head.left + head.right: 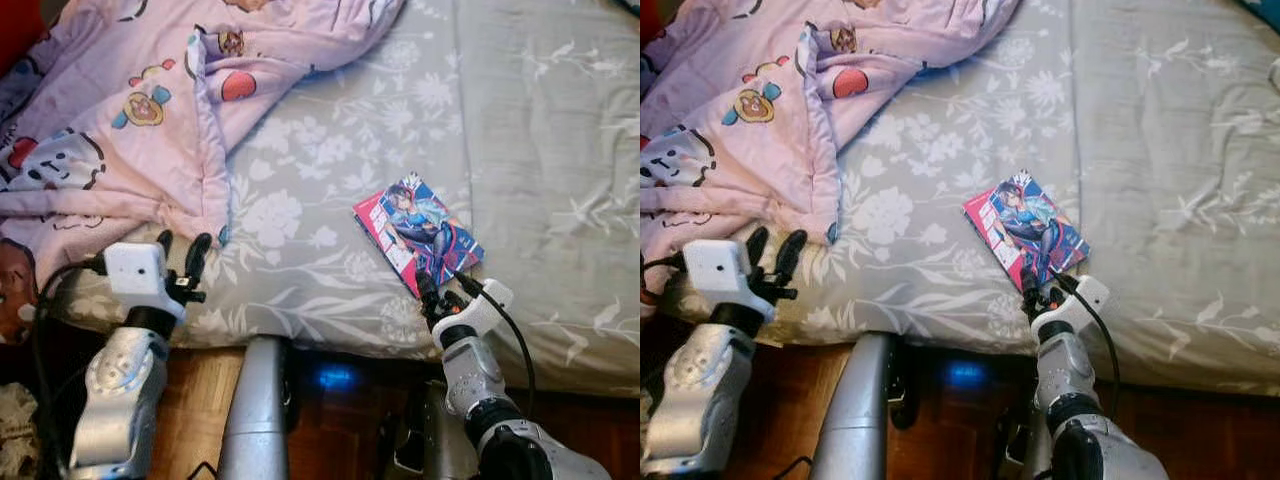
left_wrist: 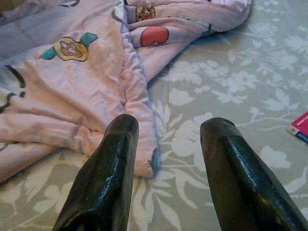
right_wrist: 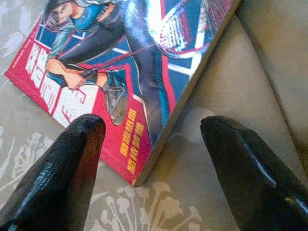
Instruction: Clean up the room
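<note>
Red-edged book (image 1: pixel 417 232) lies mid-frame on the bed (image 1: pixel 560 150); our right gripper (image 1: pixel 443 288), released, straddles its corner. Left gripper (image 1: pixel 182 255) released near the blanket (image 1: pixel 120 110). Nothing tidied yet, we judge.

A bed (image 1: pixel 330 180) in grey sheeting with a white floral print carries two things. A pink cartoon-print blanket (image 1: pixel 120 110) lies bunched toward ten o'clock, and a comic book (image 1: pixel 417 233) lies flat near four o'clock, well apart from it.

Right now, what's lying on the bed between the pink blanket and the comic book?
Nothing: just bare flowered sheet separates the blanket from the book, as the left eye view shows.
</note>
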You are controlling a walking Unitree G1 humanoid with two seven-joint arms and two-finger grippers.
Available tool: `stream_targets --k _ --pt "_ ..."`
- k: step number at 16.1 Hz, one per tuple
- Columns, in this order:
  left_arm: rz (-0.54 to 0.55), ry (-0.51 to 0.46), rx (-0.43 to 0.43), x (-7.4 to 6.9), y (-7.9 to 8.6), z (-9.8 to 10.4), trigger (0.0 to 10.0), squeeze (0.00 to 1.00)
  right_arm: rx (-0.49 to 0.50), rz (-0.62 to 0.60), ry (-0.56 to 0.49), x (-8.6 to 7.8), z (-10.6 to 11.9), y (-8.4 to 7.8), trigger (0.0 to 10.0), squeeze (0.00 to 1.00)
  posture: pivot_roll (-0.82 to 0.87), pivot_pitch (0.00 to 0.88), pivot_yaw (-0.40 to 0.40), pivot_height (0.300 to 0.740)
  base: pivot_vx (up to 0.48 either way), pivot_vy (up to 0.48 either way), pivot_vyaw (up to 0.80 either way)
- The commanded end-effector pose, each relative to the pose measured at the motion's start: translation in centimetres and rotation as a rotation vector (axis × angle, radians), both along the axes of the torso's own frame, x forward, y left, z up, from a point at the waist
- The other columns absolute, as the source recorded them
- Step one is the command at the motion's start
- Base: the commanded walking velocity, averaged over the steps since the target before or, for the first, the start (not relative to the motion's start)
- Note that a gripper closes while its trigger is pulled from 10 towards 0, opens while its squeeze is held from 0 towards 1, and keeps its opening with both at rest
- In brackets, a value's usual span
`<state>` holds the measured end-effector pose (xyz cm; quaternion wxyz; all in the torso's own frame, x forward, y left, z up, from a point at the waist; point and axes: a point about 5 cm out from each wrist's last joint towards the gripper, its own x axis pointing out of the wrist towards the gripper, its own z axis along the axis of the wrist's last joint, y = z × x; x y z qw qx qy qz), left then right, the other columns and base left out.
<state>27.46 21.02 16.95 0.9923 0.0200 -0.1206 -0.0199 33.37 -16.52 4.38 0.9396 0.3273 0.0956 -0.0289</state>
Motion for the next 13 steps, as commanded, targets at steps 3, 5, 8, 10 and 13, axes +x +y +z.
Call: stream_targets --k 3,5,8,10,13 --pt "0.037 0.033 0.008 -1.1 1.0 0.0 10.0 0.00 0.054 -0.020 0.061 -1.1 -1.5 0.4 10.0 0.00 0.38 0.485 0.047 0.606 0.000 0.000 0.00" --pt "0.020 0.023 0.019 -1.1 0.6 0.9 10.0 0.00 0.068 -0.012 0.053 -1.2 -1.6 0.1 10.0 0.00 0.39 0.497 0.061 0.606 0.000 0.000 0.00" --pt "-0.001 0.005 0.030 -0.9 0.3 2.0 10.0 0.00 0.115 0.005 0.049 -1.3 -1.8 0.1 10.0 0.00 0.40 0.507 0.074 0.606 0.000 0.000 0.00" --pt "-0.007 -0.003 0.043 -0.8 0.2 2.7 10.0 0.00 0.102 -0.033 0.090 -1.5 -2.1 -0.3 10.0 0.00 0.41 0.514 0.081 0.606 0.000 0.000 0.00" --pt "-0.020 -0.010 0.055 -1.0 -0.1 3.5 10.0 0.00 0.153 -0.036 0.113 -1.8 -2.6 -0.2 10.0 0.00 0.44 0.517 0.102 0.606 0.000 0.000 0.00"
